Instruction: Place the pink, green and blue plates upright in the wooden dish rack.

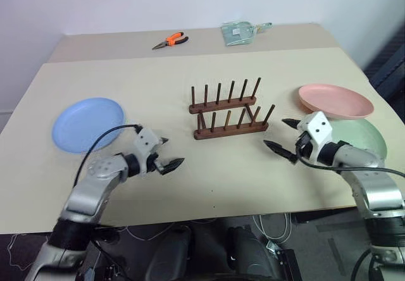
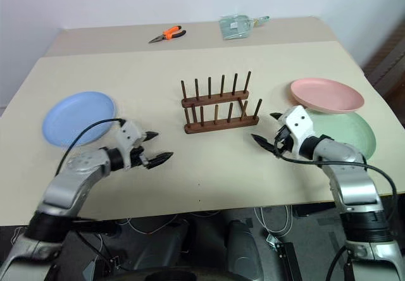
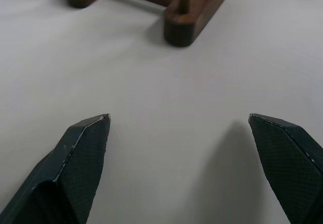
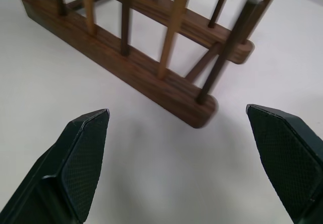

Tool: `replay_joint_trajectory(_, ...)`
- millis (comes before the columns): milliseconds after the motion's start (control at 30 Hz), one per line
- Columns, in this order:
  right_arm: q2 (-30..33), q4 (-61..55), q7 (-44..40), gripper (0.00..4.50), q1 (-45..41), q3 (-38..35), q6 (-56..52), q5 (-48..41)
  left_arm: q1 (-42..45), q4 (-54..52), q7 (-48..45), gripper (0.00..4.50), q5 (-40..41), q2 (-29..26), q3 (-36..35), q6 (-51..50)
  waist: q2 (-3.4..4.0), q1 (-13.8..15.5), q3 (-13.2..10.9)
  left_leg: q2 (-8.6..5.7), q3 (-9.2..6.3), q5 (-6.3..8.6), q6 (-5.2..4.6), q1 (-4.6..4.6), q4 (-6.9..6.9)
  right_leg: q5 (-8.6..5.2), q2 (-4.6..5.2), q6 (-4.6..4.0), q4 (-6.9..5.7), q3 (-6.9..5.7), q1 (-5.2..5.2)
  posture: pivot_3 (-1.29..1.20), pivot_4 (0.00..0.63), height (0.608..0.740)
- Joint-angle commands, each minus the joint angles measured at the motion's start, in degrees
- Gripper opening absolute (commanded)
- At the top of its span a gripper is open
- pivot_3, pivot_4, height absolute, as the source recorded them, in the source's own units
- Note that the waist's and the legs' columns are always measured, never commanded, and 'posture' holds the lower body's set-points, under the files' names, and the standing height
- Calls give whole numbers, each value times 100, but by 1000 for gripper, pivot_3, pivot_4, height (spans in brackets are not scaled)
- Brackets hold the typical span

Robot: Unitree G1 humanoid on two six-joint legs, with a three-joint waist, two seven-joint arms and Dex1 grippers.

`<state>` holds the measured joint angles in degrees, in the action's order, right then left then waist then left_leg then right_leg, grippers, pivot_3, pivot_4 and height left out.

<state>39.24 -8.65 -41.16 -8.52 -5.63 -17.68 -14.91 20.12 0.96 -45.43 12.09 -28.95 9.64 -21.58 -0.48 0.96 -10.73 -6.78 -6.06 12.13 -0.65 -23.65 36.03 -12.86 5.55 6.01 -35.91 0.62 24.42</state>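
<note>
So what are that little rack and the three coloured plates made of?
The rack looks like dark-stained wood: grain shows on its bars and pegs. The blue plate, pink plate and green plate look like matte plastic, with flat colour and no glare, though glazed ceramic can't be ruled out.

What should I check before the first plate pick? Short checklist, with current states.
1. Left gripper open and holding nothing: ok.
2. Right gripper open and holding nothing: ok.
3. Wooden dish rack standing upright in the middle of the table, no plate in its slots: ok.
4. Blue plate lying flat by itself on the left arm's side, nothing on it: ok.
5. Pink plate rests partly on the green plate, so the green one is not free to lift first: not ok.
6. Pliers and the clear packet at the far edge, well away from the rack: ok.
</note>
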Motion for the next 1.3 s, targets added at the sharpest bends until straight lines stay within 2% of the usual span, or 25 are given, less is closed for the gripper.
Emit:
replay_joint_trajectory(33,-69,-744,365,4455,376,-305,-137,17,751,1211,-424,4500,-258,372,390,526,-1,20,1,-2,0,-1,-1,0,1,0,1,1,0,0,0,0,150,729)
replay_joint_trajectory(267,-154,-1803,846,4455,1308,-720,-520,-21,1872,3278,-869,4500,-693,1114,691,1307,-1,33,4,-4,-4,-1,-3,-1,3,9,2,24,0,-4,-5,0,150,729)
replay_joint_trajectory(367,-189,-2014,969,4500,1438,-733,-652,-4,2013,3642,-928,3655,-780,1225,632,1557,-3,51,7,-4,-4,-1,-4,0,9,8,2,25,3,-5,-11,0,150,729)
replay_joint_trajectory(533,-178,-1959,1029,4500,1262,-571,-715,88,1839,3472,-1122,1131,-823,1152,620,1773,-2,62,9,-4,-4,-1,-6,3,4,7,2,30,3,-5,-11,0,150,729)
replay_joint_trajectory(567,-163,-1900,1009,4500,1219,-562,-693,100,1768,3352,-1188,780,-808,1128,618,1811,-2,59,9,-4,-4,0,-6,3,5,7,3,30,2,-5,-11,0,150,729)
replay_joint_trajectory(600,-152,-1861,991,4500,1195,-563,-678,108,1693,3224,-1234,769,-802,1095,619,1844,-1,57,10,-4,-4,0,-6,3,4,7,2,30,3,-5,-11,0,150,729)
replay_joint_trajectory(900,201,-1568,655,4500,1529,-973,-515,178,950,1588,-2229,769,-677,443,829,1926,-1,68,10,-3,-4,1,-7,3,-1,6,2,29,4,-3,-10,0,150,729)
replay_joint_trajectory(1133,353,-1390,502,4500,1819,-1155,-325,305,983,1833,-1877,4129,-975,278,782,1875,0,111,10,-3,-3,0,-8,4,2,-5,2,10,6,-2,-13,0,150,729)
replay_joint_trajectory(1167,353,-1394,480,4500,1844,-1166,-314,312,965,1823,-1808,4440,-985,252,754,1797,0,110,10,-3,-3,0,-8,4,2,-4,2,10,5,-2,-13,0,150,729)
replay_joint_trajectory(1200,359,-1403,412,4500,1865,-1165,-323,276,904,1739,-1769,4440,-961,179,703,1679,0,111,10,-3,-3,0,-8,4,2,-4,2,11,6,-2,-13,0,150,729)
replay_joint_trajectory(1267,406,-1498,114,3916,1951,-1097,-392,85,468,1117,-1893,4500,-671,-181,508,1089,-1,65,11,-2,-3,0,-8,4,1,-4,1,11,5,-2,-11,0,150,729)
replay_joint_trajectory(1300,415,-1546,11,3583,1985,-1057,-418,29,220,772,-1948,4212,-533,-353,427,856,-3,9,12,1,-2,1,-9,5,-3,-4,0,12,5,0,-11,0,150,729)
